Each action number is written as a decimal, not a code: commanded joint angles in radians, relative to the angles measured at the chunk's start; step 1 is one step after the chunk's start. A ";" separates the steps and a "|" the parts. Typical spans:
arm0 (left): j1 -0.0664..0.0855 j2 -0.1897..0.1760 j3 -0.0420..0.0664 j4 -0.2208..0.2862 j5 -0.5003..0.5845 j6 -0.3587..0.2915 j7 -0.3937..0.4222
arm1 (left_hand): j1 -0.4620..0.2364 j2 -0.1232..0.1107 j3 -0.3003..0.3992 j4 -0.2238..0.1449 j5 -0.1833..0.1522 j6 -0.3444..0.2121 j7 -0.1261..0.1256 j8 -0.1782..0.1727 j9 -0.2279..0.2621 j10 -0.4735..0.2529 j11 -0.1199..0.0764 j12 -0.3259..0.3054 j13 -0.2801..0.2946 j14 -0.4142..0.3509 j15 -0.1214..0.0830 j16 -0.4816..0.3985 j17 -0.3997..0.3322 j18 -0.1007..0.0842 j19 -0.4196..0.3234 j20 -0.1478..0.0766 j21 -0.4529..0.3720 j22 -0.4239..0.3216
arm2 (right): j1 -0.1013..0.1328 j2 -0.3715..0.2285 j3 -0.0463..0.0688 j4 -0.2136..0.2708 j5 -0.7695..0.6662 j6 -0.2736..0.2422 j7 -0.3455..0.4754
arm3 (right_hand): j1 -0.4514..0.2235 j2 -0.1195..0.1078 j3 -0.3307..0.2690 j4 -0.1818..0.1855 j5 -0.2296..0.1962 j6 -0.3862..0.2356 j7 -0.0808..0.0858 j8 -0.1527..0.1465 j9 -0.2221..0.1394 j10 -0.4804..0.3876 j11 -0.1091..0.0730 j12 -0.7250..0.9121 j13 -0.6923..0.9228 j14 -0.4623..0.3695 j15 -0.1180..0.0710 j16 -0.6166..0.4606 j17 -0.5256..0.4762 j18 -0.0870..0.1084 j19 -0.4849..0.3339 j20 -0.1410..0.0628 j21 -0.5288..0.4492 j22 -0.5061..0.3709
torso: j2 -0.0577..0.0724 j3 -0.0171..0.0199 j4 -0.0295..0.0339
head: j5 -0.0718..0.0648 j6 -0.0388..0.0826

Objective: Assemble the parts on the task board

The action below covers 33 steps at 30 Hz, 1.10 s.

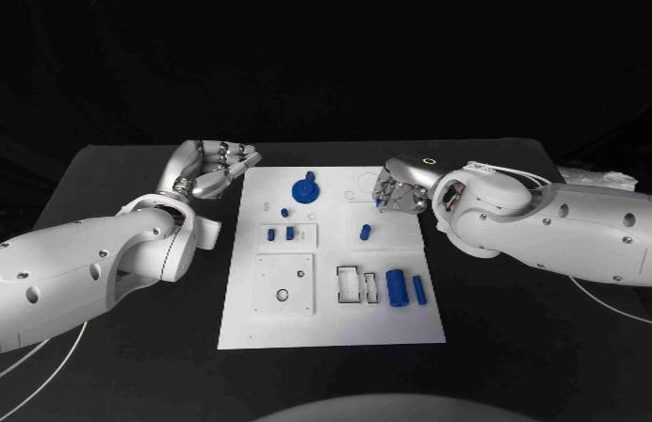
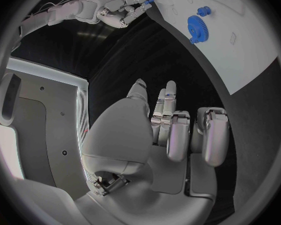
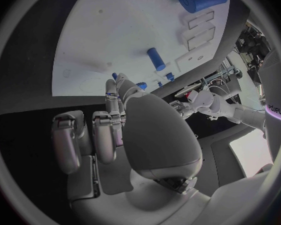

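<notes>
My left hand (image 1: 215, 170) hovers over the black table (image 1: 122, 172), just off the far left corner of the task board (image 1: 333, 323). Its fingers (image 2: 178, 135) are curled in toward the palm, and there is nothing in them that I can see.

My right hand (image 1: 397, 188) is over the far right part of the board, fingers (image 3: 113, 97) pointing down at the white surface. From the left wrist view I see that hand (image 2: 118, 12) with its fingertips bunched close to something small and blue at the board's edge; whether I hold it or only touch it, I cannot tell. From the right wrist, the outer fingers are folded in and the others reach toward the board.

On the board: a blue gear (image 1: 307, 190) lies flat near the far edge, between my two hands. Just beyond my right fingertips, toward me, stands a small blue peg (image 1: 366, 231). On the left half, two small blue pieces (image 1: 280, 234) sit on an oblong rectangular plate, with another tiny blue bit (image 1: 285, 213) just above them. Nearer me, a square plate area with a round hole (image 1: 282, 295) sits at the left, and rectangular slots (image 1: 350, 284) lie in the middle. Right beside those slots lies a fat blue cylinder (image 1: 397, 287), and a thinner blue rod (image 1: 420, 289) lies next to it, both pointing roughly away from me.
</notes>
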<state>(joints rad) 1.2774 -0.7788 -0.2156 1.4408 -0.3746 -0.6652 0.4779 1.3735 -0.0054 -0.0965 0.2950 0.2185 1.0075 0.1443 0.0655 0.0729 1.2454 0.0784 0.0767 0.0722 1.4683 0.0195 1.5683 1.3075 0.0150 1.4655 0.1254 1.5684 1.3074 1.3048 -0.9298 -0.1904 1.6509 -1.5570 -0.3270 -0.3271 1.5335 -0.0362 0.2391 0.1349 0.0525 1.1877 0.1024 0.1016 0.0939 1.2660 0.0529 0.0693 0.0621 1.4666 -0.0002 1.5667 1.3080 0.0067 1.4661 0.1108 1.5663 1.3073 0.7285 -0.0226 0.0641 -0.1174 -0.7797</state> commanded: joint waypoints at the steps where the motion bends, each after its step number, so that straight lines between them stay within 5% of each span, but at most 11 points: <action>1: 0.000 0.003 0.001 0.001 0.002 0.016 0.006 | -0.002 0.009 -0.003 -0.003 0.000 0.004 -0.003 0.004 0.001 0.003 0.001 -0.005 0.000 0.102 -0.003 0.003 0.263 -0.015 0.105 -0.002 0.002 0.263 | 0.005 -0.003 0.001 0.008 -0.008 -0.005 0.007 | 0.000 0.009 0.004 -0.001 0.003 0.006 0.003 0.000 0.008 0.005 0.005 -0.004 -0.001 0.104 0.002 0.004 0.263 -0.007 0.105 -0.001 0.004 0.263 | -0.001 0.0003 -0.0006 | 0.000 0.000; 14: -0.001 0.006 0.001 -0.004 0.002 0.017 0.007 | -0.002 0.010 -0.004 -0.003 0.000 0.004 -0.003 0.004 0.001 0.003 0.001 -0.005 0.000 0.102 -0.003 0.003 0.263 -0.015 0.105 -0.002 0.002 0.263 | 0.030 -0.017 0.004 0.059 0.016 -0.041 0.032 | 0.002 0.009 0.006 -0.002 0.004 0.006 0.005 -0.001 0.008 0.006 0.007 -0.005 -0.001 0.104 0.004 0.004 0.263 -0.007 0.105 0.000 0.004 0.263 | -0.001 0.0004 0.0001 | 0.002 0.000; 33: -0.003 0.011 0.001 -0.017 0.002 0.015 0.010 | -0.002 0.010 -0.004 -0.003 0.000 0.004 -0.003 0.004 0.001 0.003 0.001 -0.005 0.000 0.102 -0.003 0.003 0.263 -0.015 0.105 -0.002 0.002 0.263 | 0.032 0.068 0.007 0.098 0.169 -0.044 0.093 | 0.006 0.011 0.011 -0.006 0.005 0.005 0.013 -0.004 0.008 0.007 0.013 -0.007 -0.002 0.104 0.009 0.004 0.263 -0.007 0.105 0.004 0.004 0.263 | -0.002 -0.0007 0.0016 | 0.042 -0.009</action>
<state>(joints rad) 1.2743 -0.7703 -0.2158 1.4239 -0.3746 -0.6626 0.4782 1.3735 -0.0054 -0.0965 0.2950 0.2185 1.0075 0.1443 0.0655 0.0729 1.2454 0.0784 0.0767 0.0722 1.4683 0.0195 1.5683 1.3074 0.0150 1.4655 0.1254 1.5683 1.3074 1.3368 -0.8661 -0.1843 1.7453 -1.4341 -0.3719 -0.2645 1.5380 -0.0400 0.2446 0.1295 0.0515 1.1920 0.1088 0.0964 0.1000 1.2716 0.0585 0.0693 0.0622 1.4666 -0.0002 1.5667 1.3076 0.0068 1.4661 0.1108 1.5663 1.3078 0.7279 -0.0229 0.0666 -0.0819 -0.7871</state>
